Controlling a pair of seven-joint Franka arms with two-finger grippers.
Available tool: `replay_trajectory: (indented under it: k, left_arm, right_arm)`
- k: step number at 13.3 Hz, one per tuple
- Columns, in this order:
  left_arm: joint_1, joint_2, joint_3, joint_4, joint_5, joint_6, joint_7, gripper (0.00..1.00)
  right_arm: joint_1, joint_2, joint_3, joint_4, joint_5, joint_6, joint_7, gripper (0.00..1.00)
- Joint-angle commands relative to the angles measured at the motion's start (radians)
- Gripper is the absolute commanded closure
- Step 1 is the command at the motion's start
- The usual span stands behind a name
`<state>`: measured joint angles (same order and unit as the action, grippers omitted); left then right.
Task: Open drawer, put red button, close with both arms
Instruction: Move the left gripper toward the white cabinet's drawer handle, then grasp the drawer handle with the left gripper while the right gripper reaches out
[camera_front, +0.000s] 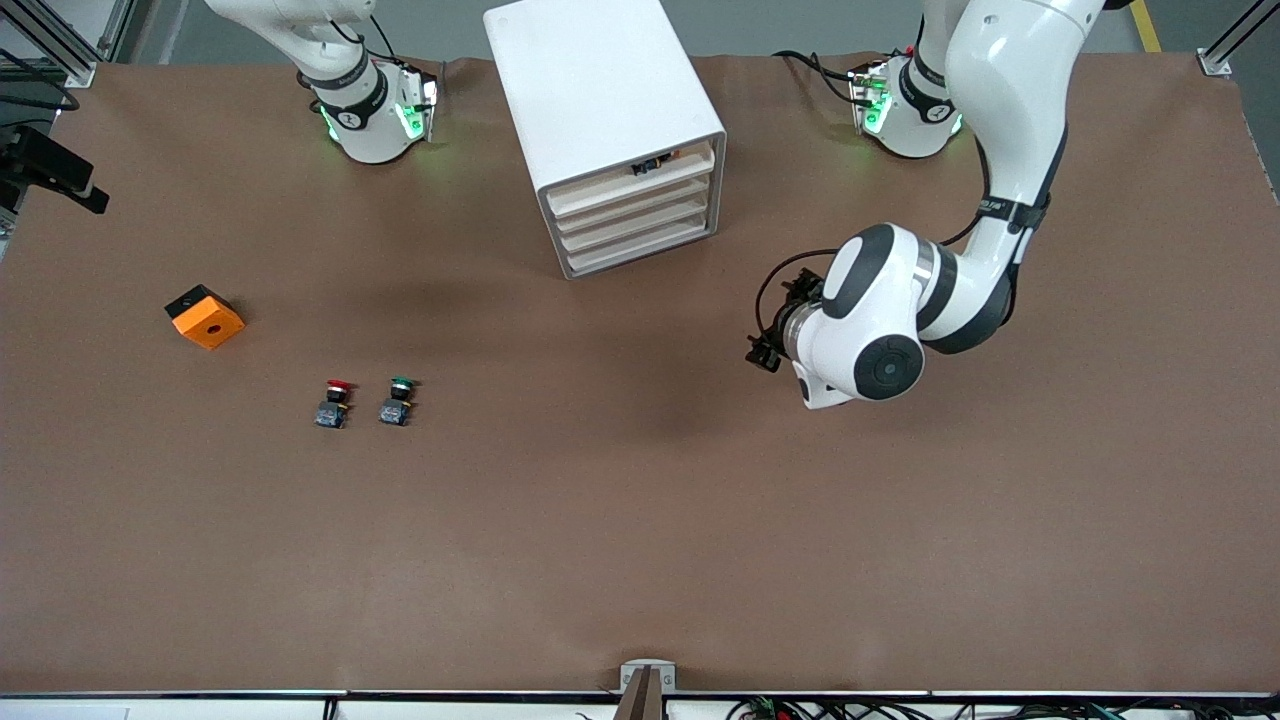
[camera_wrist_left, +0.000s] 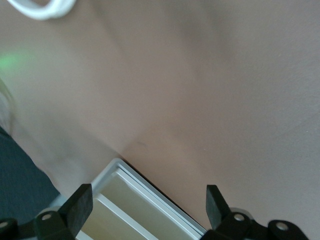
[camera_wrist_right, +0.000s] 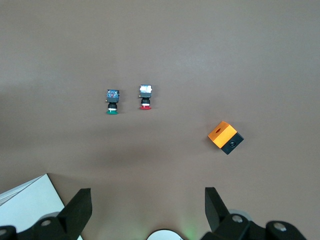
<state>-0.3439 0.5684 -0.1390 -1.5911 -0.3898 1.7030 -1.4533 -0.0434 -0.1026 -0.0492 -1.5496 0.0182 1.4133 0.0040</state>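
Right now both grippers are spread wide and hold nothing. Left gripper (camera_front: 768, 335) hangs over bare table beside the cabinet (camera_front: 610, 120), whose drawers (camera_front: 635, 205) sit shut. Right gripper (camera_wrist_right: 147, 202) is high up, well apart from the red button (camera_front: 334, 402) lying beside the green button (camera_front: 398, 400).

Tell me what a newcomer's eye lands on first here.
The white cabinet with four cream drawers, all shut, stands between the arms' bases. The left gripper, jaws open, hangs over bare table toward the left arm's end. Toward the right arm's end lie the orange cube, the red button and a green button.
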Motion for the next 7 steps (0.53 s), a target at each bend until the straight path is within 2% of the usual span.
replay_trajectory:
  k: [1,5,7]
  left_arm:
    - [-0.023,0.048,0.004,0.022,-0.09,0.027,-0.09,0.0]
    - [-0.113,0.093,0.006,0.025,-0.136,0.089,-0.309,0.0]
    - [-0.122,0.111,0.006,0.046,-0.165,0.089,-0.473,0.0]
  right_arm:
    - [0.0,0.053,0.0,0.02,-0.009,0.007,-0.007,0.0]
    - [0.003,0.076,0.0,0.039,-0.012,0.013,-0.009,0.0]
    - [0.002,0.081,0.0,0.039,-0.009,0.013,-0.009,0.0]
